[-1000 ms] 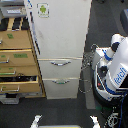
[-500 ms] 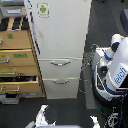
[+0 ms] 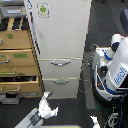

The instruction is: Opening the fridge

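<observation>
The fridge point(image 3: 59, 45) stands centre-far, upper door shut. The gripper point(image 3: 46, 106) is held low, near the lower drawer; its jaws are parted, and nothing is held, presumably pre-grasp.

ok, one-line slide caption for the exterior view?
White gripper rises below the closed white fridge, beside a tan drawer cabinet.

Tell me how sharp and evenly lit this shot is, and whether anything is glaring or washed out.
In the exterior view the picture is soft and blocky; the green sticker on the fridge is a blur. The white fridge door is bright, nearly washed out, with no sharp glare spot, while the floor is very dark. The hand at the bottom edge is blurred, but its parted fingers can be read.
</observation>
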`<action>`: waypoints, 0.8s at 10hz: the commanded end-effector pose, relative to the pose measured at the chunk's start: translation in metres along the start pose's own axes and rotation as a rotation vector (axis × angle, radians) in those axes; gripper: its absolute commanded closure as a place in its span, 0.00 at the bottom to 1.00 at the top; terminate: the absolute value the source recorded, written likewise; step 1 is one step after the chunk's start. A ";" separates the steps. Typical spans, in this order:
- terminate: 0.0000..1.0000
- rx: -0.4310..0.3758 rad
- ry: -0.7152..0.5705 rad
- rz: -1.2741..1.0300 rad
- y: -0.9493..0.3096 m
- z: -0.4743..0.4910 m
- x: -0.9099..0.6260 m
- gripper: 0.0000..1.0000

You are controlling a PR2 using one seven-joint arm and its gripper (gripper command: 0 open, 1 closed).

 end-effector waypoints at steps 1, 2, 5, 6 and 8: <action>0.00 -0.061 0.060 0.139 0.078 0.046 0.087 0.00; 0.00 -0.029 0.071 0.177 0.103 0.062 0.108 0.00; 0.00 0.021 0.077 0.289 0.159 0.097 0.120 0.00; 0.00 0.035 0.078 0.332 0.178 0.111 0.125 0.00; 0.00 0.045 0.075 0.453 0.222 0.141 0.140 0.00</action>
